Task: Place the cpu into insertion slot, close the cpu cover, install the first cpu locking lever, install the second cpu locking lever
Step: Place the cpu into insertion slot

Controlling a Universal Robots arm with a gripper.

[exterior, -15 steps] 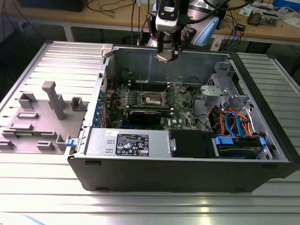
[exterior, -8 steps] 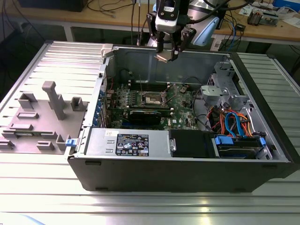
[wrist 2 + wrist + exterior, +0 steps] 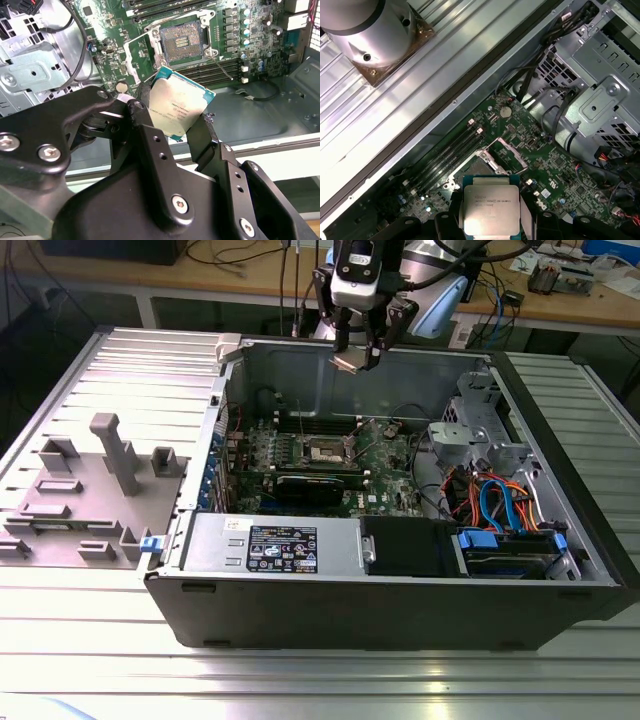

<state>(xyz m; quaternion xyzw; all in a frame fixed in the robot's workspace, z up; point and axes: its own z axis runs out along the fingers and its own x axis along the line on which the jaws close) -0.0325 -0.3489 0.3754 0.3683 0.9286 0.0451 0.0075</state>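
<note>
Cpu is clamped by its edges in the gripper, held in the air over the open computer case. Farther off, at six o'clock from the gripper in the exterior view, the insertion slot lies bare; seating, covering and both lever steps are left.

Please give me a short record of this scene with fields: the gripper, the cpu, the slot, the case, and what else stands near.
gripper: shut on the cpu, high above the open case
cpu: held by two opposite edges, metal top showing, not yet in the slot
insertion slot: empty, contacts exposed, on the green motherboard
computer case: lies on its side on the ribbed metal table, side panel off
grey fixture: on the table, at the exterior view's left of the case
</note>
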